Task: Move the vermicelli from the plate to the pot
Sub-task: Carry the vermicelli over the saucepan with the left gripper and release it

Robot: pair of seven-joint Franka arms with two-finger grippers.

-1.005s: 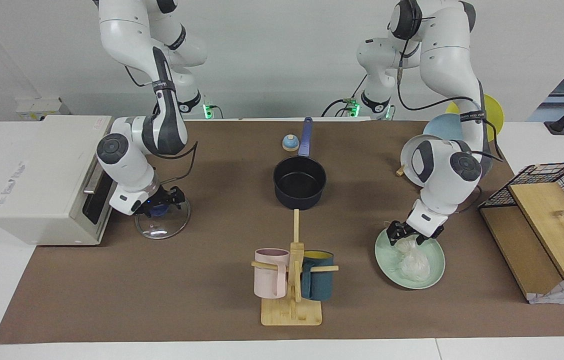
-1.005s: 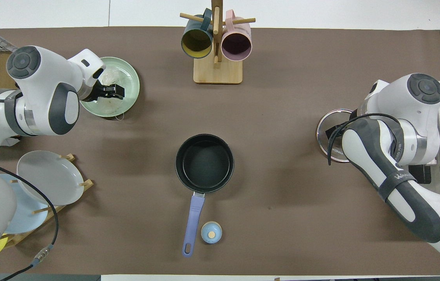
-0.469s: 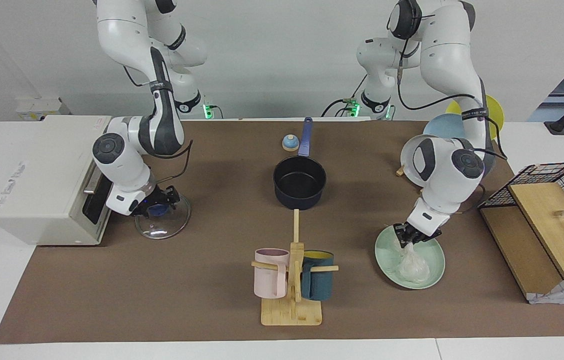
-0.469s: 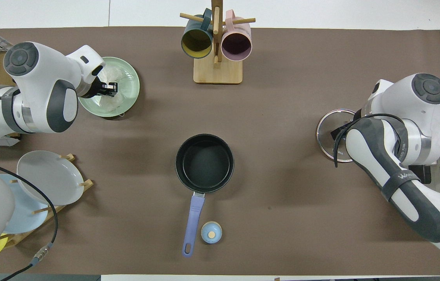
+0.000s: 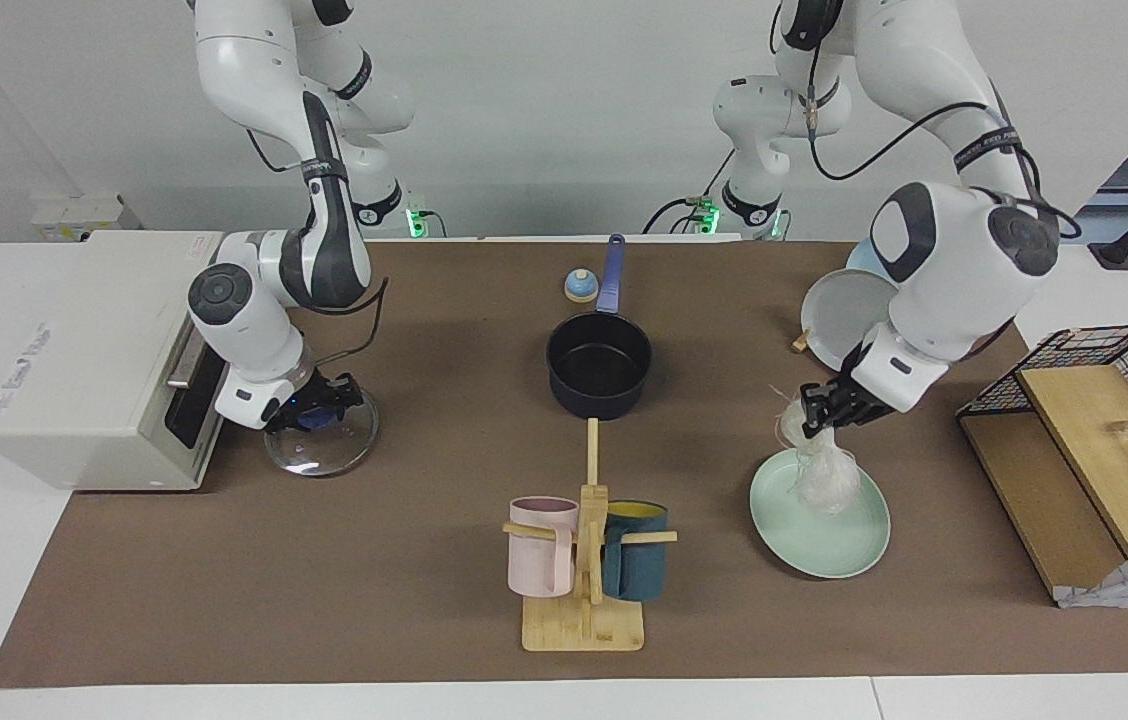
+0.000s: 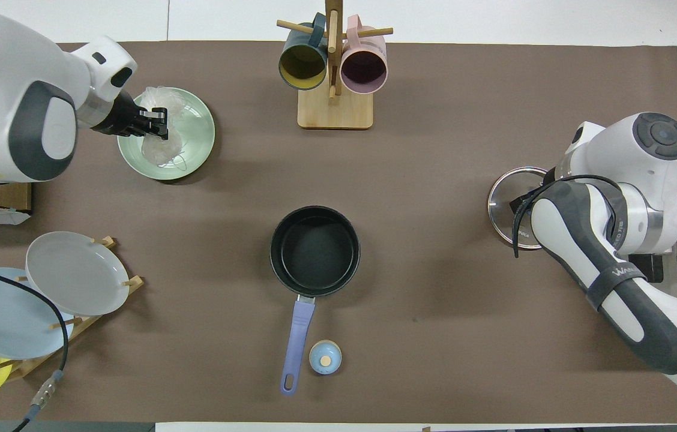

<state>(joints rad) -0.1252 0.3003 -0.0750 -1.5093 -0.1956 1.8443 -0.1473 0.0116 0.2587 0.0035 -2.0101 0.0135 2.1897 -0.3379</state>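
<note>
My left gripper is shut on the vermicelli, a whitish glassy clump. The clump hangs from the fingers, and its lower end reaches down to the mint-green plate. The dark pot with the blue handle sits mid-table with nothing in it. My right gripper is low over a glass lid, closing on its blue knob. In the overhead view the right arm hides that gripper.
A wooden mug rack holds a pink and a teal mug. A white box appliance stands beside the lid. Grey, light blue and yellow plates lean in a rack. A wire basket and a small blue knob-like object are also present.
My left gripper shut on the vermicelli and rose, drawing the clump up off the plate. My right gripper began to close on the lid's blue knob.
</note>
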